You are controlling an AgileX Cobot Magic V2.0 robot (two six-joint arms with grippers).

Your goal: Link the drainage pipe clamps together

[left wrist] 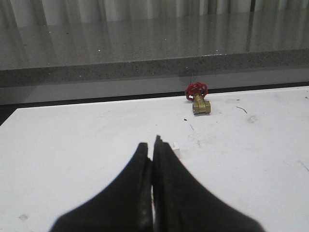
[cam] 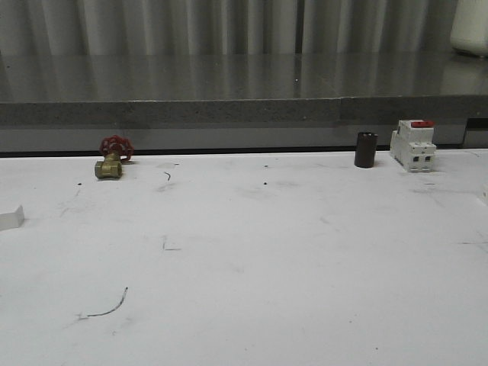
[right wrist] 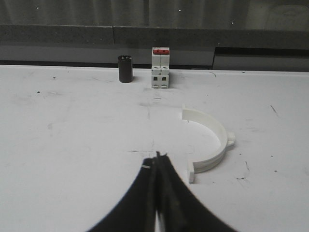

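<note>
One drainage pipe clamp [right wrist: 217,127], a white half-ring with flat end flanges and a small outer tab, lies flat on the white table in the right wrist view. My right gripper [right wrist: 157,155] is shut and empty, well above the table without touching the clamp. My left gripper [left wrist: 151,143] is also shut with nothing in it. A small white plastic corner [left wrist: 176,150] peeks out from behind one of its fingers, and the rest is hidden. In the front view a white piece [cam: 11,217] lies at the table's left edge, cut off by the frame.
A brass valve with a red handwheel [cam: 113,157] stands at the back left. A black cylinder [cam: 366,149] and a white breaker with a red top [cam: 412,145] stand at the back right. A grey ledge [cam: 244,110] runs behind the table.
</note>
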